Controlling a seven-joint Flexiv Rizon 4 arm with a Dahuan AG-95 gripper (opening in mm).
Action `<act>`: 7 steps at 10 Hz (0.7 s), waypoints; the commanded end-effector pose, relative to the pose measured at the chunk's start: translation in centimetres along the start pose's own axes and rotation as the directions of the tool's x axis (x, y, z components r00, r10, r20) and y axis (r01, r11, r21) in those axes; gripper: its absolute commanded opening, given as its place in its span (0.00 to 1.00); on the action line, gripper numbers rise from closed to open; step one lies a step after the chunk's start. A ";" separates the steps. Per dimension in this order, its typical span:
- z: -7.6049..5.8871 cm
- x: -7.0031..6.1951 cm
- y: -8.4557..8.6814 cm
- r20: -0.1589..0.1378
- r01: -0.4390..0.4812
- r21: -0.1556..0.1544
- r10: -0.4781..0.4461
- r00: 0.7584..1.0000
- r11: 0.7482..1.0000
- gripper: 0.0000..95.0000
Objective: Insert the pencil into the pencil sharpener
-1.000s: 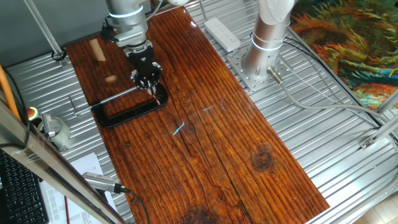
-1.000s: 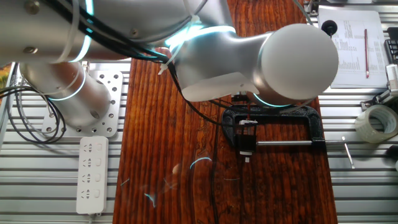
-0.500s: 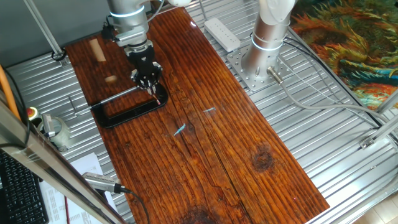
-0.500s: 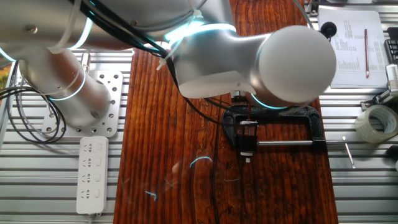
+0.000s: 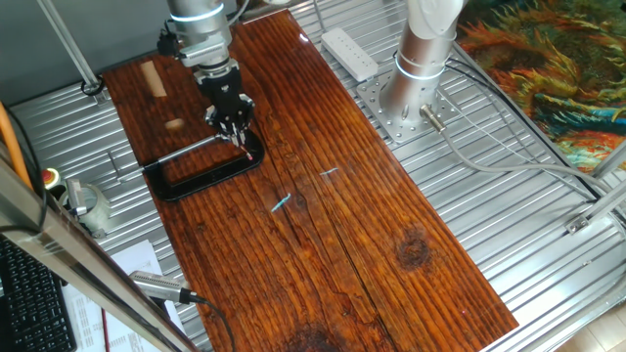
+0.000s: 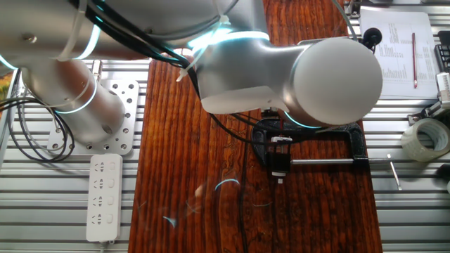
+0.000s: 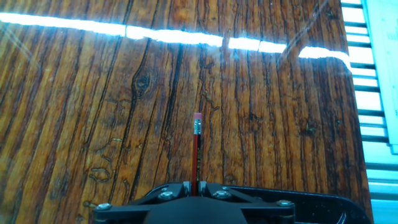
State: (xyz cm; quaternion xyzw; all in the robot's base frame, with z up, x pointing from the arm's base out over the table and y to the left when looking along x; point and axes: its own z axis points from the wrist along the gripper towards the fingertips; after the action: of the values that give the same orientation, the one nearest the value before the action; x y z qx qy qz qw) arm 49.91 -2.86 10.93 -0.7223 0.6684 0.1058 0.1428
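Gripping the pencil [image 7: 197, 152] between closed fingers, the tool [image 5: 235, 125] hovered over the clamp [image 5: 201, 166] near the counter's [image 5: 372, 244] far-left corner; a straight, slow push seemed wisest.

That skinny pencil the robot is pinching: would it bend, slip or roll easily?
The pencil looks straight and stiff, though so slim it could probably snap under side force. It seems very light. The gripper pinches only its upper end, so it might pivot or slip; set down, it would likely roll.

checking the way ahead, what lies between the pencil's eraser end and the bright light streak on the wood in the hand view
Nothing: in the hand view only bare wooden tabletop lies between the pencil tip and the streak. The gripper holds the pencil's upper end.
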 end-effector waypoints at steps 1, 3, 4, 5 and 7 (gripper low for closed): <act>0.1 0.1 -0.2 -0.002 0.008 0.004 -0.008 1.000 1.000 0.00; 0.3 0.3 -0.3 0.002 0.010 0.003 -0.010 1.000 1.000 0.00; 0.3 0.3 -0.3 -0.001 0.005 0.002 -0.005 1.000 1.000 0.00; 0.3 0.3 -0.3 0.000 0.003 0.001 -0.003 1.000 1.000 0.00; 0.2 0.2 -0.4 0.014 -0.010 0.003 0.010 1.000 1.000 0.00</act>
State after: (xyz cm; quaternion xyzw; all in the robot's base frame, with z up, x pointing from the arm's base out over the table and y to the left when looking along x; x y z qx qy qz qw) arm 50.38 -3.04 10.65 -0.7183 0.6709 0.1085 0.1486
